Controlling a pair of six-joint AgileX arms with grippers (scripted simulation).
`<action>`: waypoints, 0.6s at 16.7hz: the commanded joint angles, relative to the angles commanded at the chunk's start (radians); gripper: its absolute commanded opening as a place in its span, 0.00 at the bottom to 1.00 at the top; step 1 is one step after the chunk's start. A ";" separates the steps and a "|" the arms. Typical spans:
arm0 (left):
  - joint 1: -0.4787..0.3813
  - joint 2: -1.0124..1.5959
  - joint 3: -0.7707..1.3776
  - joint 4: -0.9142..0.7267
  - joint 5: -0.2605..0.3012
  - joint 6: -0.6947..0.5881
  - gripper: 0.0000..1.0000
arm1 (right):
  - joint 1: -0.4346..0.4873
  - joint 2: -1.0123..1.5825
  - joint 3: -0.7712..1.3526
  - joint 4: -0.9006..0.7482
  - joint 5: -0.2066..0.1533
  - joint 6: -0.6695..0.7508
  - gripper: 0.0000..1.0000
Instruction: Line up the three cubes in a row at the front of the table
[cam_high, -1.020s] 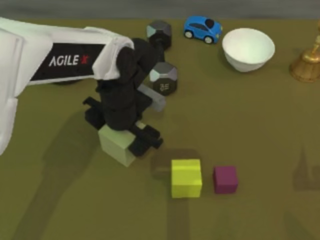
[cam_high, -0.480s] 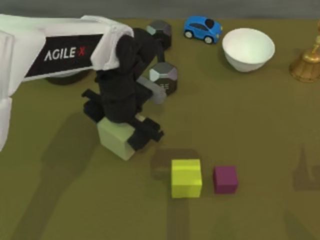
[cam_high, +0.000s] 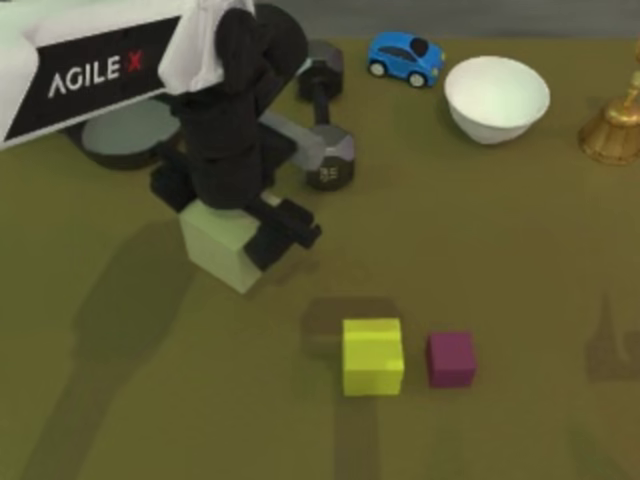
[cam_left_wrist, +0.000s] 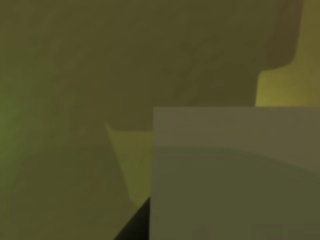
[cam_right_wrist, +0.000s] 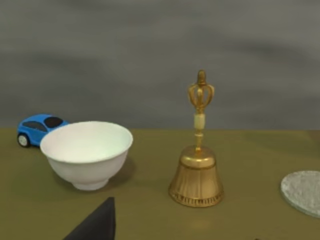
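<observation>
My left gripper (cam_high: 226, 212) is shut on the large pale yellow-green cube (cam_high: 222, 250), holding it above the table (cam_high: 520, 250) at left of centre. In the left wrist view that cube (cam_left_wrist: 235, 175) fills the lower right, with one dark finger (cam_left_wrist: 135, 226) at its edge. The bright yellow cube (cam_high: 373, 356) sits near the front at the middle, and the small magenta cube (cam_high: 450, 359) stands just right of it with a narrow gap. My right gripper (cam_right_wrist: 177, 235) is out of the top view; in its own wrist view its fingertips stand wide apart, open and empty.
A dark dumbbell (cam_high: 325, 150) lies behind the held cube. Along the back stand a blue toy car (cam_high: 404, 57), a white bowl (cam_high: 497, 97) and a brass bell (cam_high: 612, 130). A grey round disc (cam_high: 125, 130) lies under my left arm.
My left gripper has risen and drifted toward the back left, carrying the pale yellow-green cube with it. The yellow and magenta cubes have not moved.
</observation>
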 joint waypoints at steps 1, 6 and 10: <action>-0.005 0.004 -0.002 0.003 0.000 0.002 0.00 | 0.000 0.000 0.000 0.000 0.000 0.000 1.00; -0.029 -0.031 -0.038 0.005 -0.001 -0.111 0.00 | 0.000 0.000 0.000 0.000 0.000 0.000 1.00; -0.065 -0.104 -0.121 0.010 -0.002 -0.339 0.00 | 0.000 0.000 0.000 0.000 0.000 0.000 1.00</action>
